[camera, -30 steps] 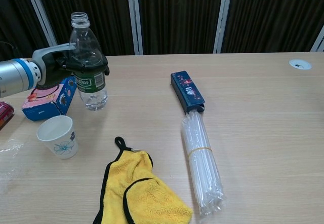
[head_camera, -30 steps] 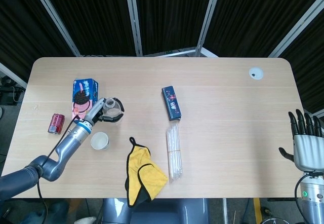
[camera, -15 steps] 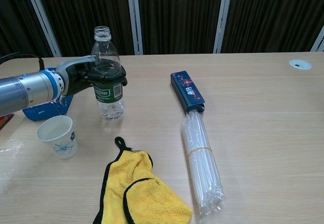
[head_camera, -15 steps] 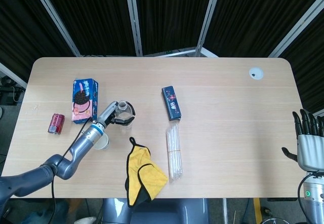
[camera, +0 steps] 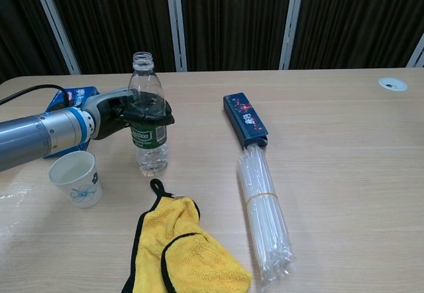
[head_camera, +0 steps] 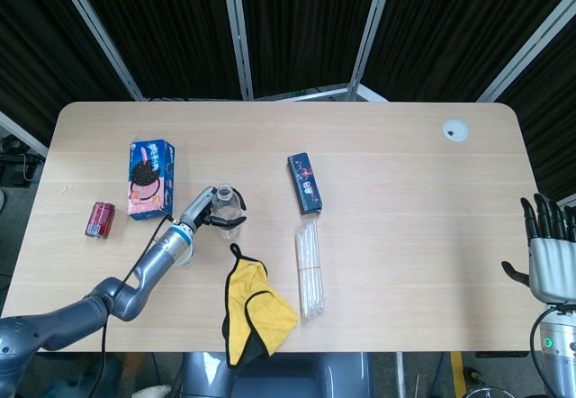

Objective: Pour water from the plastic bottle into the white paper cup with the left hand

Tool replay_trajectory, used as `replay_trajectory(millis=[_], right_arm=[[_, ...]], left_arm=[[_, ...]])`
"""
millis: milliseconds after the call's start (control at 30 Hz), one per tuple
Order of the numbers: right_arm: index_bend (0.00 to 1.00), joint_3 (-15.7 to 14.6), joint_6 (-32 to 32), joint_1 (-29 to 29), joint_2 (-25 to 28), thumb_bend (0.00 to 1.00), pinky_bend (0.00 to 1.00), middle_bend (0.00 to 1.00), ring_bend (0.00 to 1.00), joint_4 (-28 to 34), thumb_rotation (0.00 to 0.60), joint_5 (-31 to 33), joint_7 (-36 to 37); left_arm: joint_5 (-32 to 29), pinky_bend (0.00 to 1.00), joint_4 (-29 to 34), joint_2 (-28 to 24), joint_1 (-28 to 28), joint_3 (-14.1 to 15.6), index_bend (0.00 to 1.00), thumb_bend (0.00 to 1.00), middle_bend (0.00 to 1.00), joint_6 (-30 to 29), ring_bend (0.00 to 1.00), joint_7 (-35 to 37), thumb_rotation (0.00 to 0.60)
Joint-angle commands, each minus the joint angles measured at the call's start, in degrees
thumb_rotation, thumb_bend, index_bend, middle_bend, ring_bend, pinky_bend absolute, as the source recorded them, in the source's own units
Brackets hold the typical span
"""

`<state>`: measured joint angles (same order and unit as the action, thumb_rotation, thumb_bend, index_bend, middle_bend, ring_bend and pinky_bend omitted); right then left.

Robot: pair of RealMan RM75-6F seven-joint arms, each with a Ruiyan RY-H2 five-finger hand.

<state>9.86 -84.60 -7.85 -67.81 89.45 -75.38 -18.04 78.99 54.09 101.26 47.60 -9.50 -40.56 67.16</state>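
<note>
Nearest the robot: yellow cloth (camera: 177,250) with black edging, bunched at the near table edge, left of centre. Just right of it, a clear sleeve of straws (camera: 265,215) lying lengthwise, banded at the middle, its far end touching the near end of a dark blue box (camera: 244,120) that runs on away from the robot.

Right hand (head_camera: 546,252) at the near right, off the table edge, palm facing down, fingers straight and slightly apart, holding nothing. Seen in the head view only.

White paper cup (camera: 75,178), upright, blue flower print, near left on the table. In the head view the left forearm covers most of it.

Left hand (camera: 136,112) reaches in from the left, fingers wrapped around the upper body of the plastic bottle (camera: 148,124), just above the green label. Bottle upright, uncapped, a little water in the bottom; base at or just above the tabletop, cannot tell which. It stands right of the cup and slightly farther, apart from it, with the cloth's black loop just near of its base.

Farther left: blue cookie box (head_camera: 150,178), partly hidden behind the arm in the chest view. Left of that, a red can (head_camera: 100,219) on its side.

Far right of the table (camera: 331,101): a small white round fitting (head_camera: 454,130) set in the surface.
</note>
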Motion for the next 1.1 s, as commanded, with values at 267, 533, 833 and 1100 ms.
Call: replay_trajectory(millis=[267,533,833,1100], right_arm=[[0.00,-0.03,-0.13,0.03,0.08,0.00,0.00,0.00,0.00,0.10,0.600,-0.08,0.36],[0.00,-0.27,-0.72,0.26,0.41,0.00,0.00,0.00,0.00,0.71,0.600,-0.85,0.87],[0.00,-0.67,-1.26,0.52,0.80,0.00,0.00,0.00,0.00,1.69,0.600,-1.82,1.17],[0.00,-1.25,-1.24,0.59,1.25,0.00,0.00,0.00,0.00,2.82,0.600,-3.01,1.77]], left_arm=[[3.50,0.06,0.15,-1.17,-0.39,2.19,0.20,0.00,0.11,-1.02,0.00,2.56,0.600],[6.16,0.00,3.00,-4.41,-1.95,3.94,0.02,0.00,0.00,-5.01,0.00,3.43,0.600],[7.12,0.00,8.93,-10.54,-5.26,5.25,0.00,0.00,0.00,-10.55,0.00,0.25,0.600],[7.73,0.00,15.42,-17.85,-10.71,6.75,0.00,0.00,0.00,-18.99,0.00,-9.98,0.600]])
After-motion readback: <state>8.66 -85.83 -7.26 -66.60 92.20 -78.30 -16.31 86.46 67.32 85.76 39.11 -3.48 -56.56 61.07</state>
